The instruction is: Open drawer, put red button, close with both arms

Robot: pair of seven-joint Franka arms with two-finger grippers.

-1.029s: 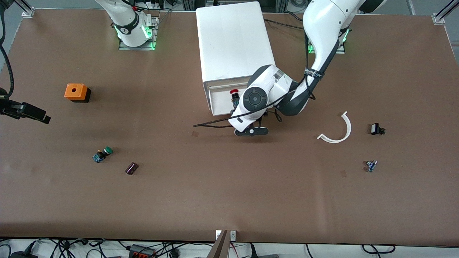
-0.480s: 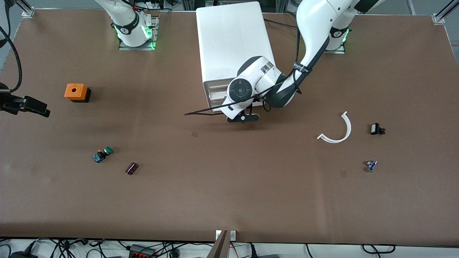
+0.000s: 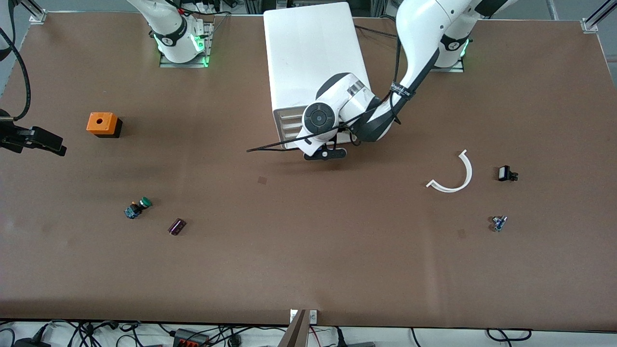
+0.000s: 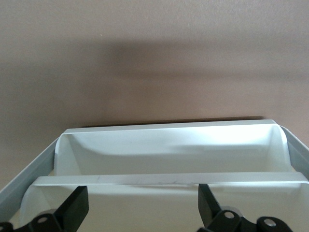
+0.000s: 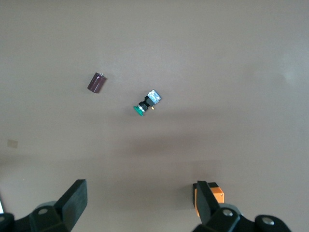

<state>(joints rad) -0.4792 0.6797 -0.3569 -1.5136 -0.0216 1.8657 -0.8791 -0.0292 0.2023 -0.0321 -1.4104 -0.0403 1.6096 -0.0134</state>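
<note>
The white cabinet [image 3: 313, 53] stands at the table's middle, near the arms' bases. Its stacked drawers [image 3: 288, 126] sit pushed in, their fronts in line. The red button is hidden. My left gripper [image 3: 323, 144] is at the cabinet's front, under its own wrist. In the left wrist view this gripper [image 4: 143, 205] is open and empty, its fingers [image 4: 77, 205] spread across a drawer front's white handle trough [image 4: 169, 145]. My right gripper [image 3: 46, 144] waits open and empty over the table edge at the right arm's end, also shown in the right wrist view [image 5: 140, 203].
An orange box with a hole [image 3: 102, 124] sits beside the right gripper [image 5: 215, 195]. A green-capped button [image 3: 137, 207] [image 5: 146, 104] and a purple cylinder [image 3: 177, 226] lie nearer the camera. A white curved strip [image 3: 455, 176] and two small parts [image 3: 506, 173] [image 3: 499, 222] lie toward the left arm's end.
The left arm has moved toward the cabinet and the open drawer has slid in. The red button that showed in it is now out of sight. The right gripper has barely shifted.
</note>
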